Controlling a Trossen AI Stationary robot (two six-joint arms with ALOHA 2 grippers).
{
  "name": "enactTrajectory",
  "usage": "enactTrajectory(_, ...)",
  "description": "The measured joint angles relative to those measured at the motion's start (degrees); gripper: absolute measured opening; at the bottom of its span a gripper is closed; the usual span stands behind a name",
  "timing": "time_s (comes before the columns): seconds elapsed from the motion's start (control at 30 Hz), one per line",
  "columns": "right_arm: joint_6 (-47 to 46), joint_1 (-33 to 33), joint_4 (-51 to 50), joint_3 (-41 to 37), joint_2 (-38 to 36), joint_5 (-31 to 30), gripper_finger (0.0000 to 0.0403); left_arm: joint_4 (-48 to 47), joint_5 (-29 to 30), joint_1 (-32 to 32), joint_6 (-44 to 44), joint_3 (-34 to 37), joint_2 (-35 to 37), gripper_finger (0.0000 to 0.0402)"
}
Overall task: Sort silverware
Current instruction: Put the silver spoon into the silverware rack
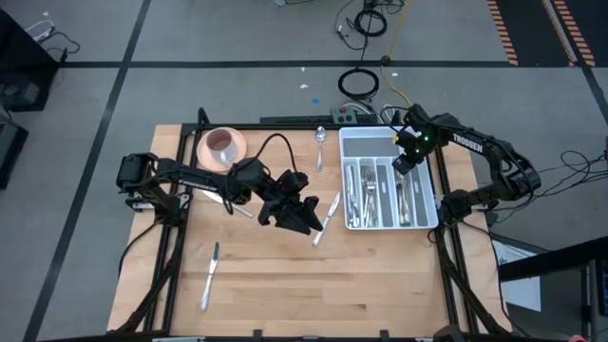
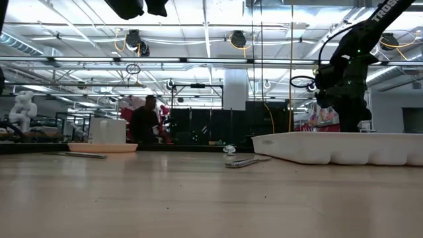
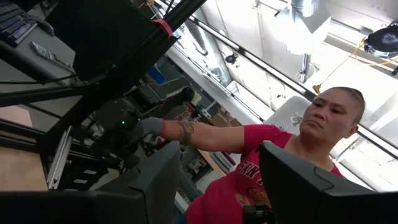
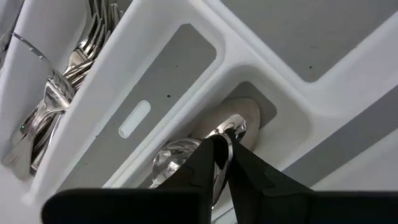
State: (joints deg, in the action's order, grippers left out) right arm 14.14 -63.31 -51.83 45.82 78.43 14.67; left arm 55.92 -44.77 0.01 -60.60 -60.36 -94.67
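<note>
- Sorting is well advanced: most silverware point(image 1: 372, 195) is seen lying in the white tray point(image 1: 385, 139).
- A spoon point(image 4: 214, 134) is pinched between nearly closed fingers of the right gripper point(image 1: 403, 163) inside the tray's second compartment from the right.
- Left of the tray, knives point(image 1: 326, 217) and a small spoon point(image 1: 321, 144) are left on the table point(image 1: 285, 285).
- The left gripper point(image 1: 302, 215) is held partly open and empty, just left of a knife.

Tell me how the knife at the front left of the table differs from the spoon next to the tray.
The knife lies alone near the table's front left corner; the spoon lies at the back, just left of the white tray. The knife looks longer, with a straight narrow blade; the spoon ends in a rounded bowl. Both are shiny metal, loose on the wood, unsorted.
</note>
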Motion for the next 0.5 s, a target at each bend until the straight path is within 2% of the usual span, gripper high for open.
enactTrajectory(0.5, 0.4, 0.0, -0.2, 0.0, 0.0, 0.2, 0.0098, 0.0, 0.0, 0.0, 0.0, 0.0, 0.0, 0.0219)
